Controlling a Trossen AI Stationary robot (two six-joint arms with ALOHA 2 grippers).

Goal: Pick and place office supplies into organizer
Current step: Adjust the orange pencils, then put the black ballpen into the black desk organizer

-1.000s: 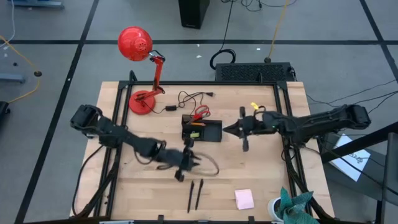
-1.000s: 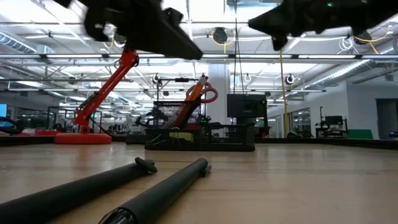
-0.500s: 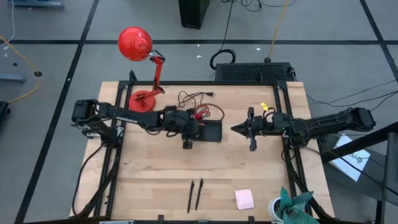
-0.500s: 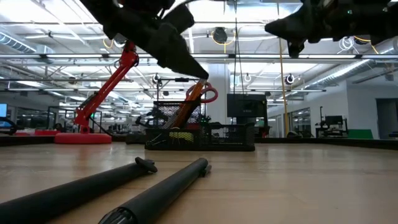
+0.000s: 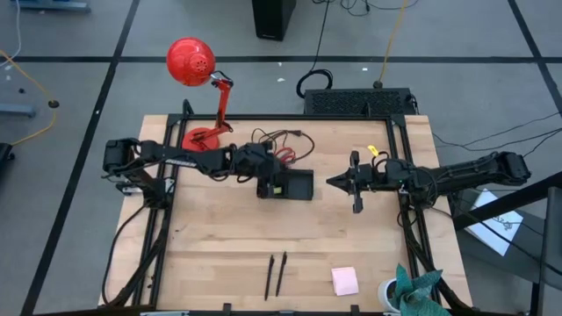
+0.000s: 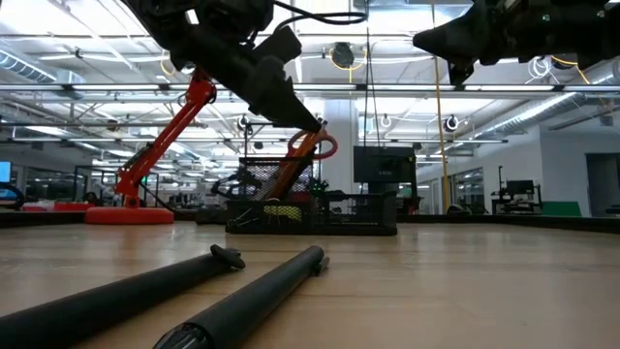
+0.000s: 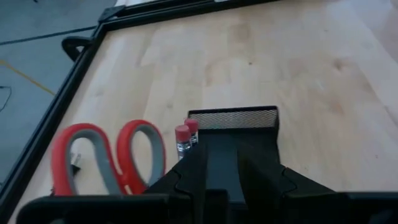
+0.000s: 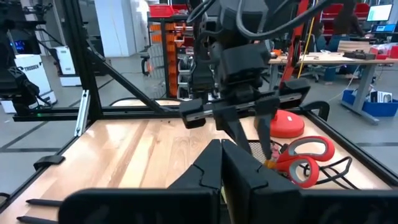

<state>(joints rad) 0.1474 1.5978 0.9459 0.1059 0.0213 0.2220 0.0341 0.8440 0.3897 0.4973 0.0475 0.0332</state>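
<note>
Now the left pincer point(image 5: 266, 180) hangs over the 9 o'clock end of the organizer point(image 5: 297, 185), near the worktop's point(image 5: 219, 246) centre, its fingers part-way apart; whether it grips anything I cannot tell. Red scissors point(image 7: 109, 155) and two pencils point(image 7: 185, 135) stand in that compartment, handles up. The right pincer point(image 5: 334, 183) waits just off the organizer's 3 o'clock side, fingers pressed together, holding nothing. Two pens point(image 5: 276, 275) lie side by side toward 6 o'clock, and a pink pad point(image 5: 344, 281) sits near 5 o'clock. A red lamp point(image 5: 195, 70) stands at 11 o'clock.
</note>
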